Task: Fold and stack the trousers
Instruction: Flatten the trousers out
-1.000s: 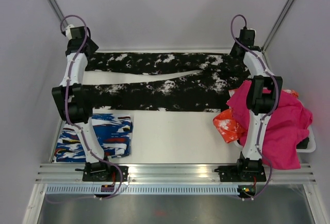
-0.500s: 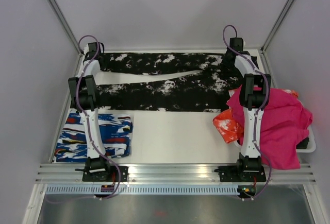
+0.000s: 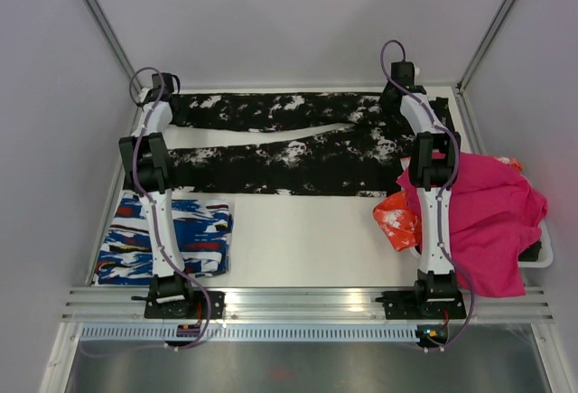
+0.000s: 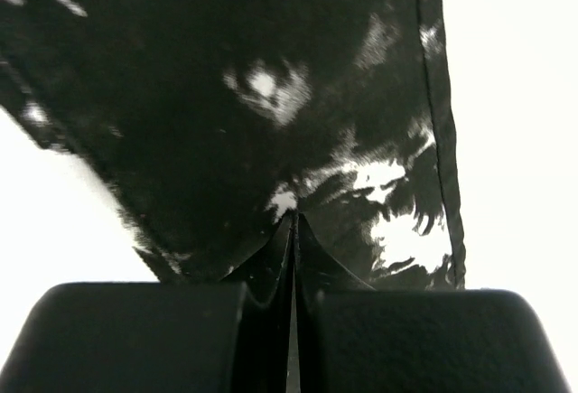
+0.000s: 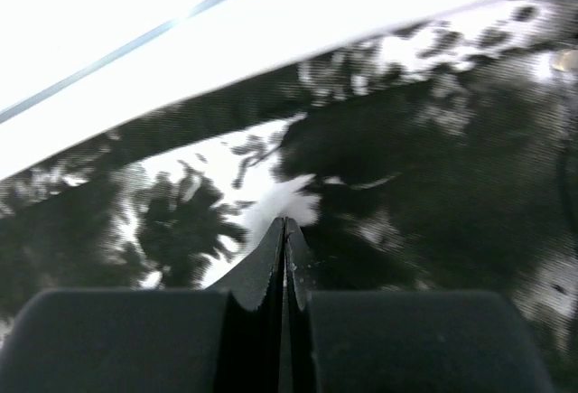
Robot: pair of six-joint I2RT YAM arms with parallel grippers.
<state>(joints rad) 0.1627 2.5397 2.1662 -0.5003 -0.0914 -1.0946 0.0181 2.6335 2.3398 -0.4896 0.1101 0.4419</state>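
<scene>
The trousers [image 3: 289, 154], black with white splatter print, lie spread flat across the far half of the table, legs to the left and waist to the right. My left gripper [image 3: 174, 106] is shut, its tips down at the far leg's end; in the left wrist view [image 4: 293, 217] the closed tips rest at the cloth [image 4: 226, 95] near its hem. My right gripper [image 3: 395, 101] is shut over the waist's far edge; in the right wrist view [image 5: 284, 221] the closed tips point at the printed fabric [image 5: 433, 167]. No cloth shows between either pair of jaws.
A folded blue-white-red streaked garment [image 3: 167, 235] lies at the near left. A magenta cloth [image 3: 483, 217] and an orange-red piece [image 3: 397, 217] are heaped at the right over a white bin [image 3: 539, 256]. The enclosure's walls stand close behind the trousers.
Both arms have swung inward from the far corners and lowered onto the trousers' far edge. The trousers have not visibly shifted.
</scene>
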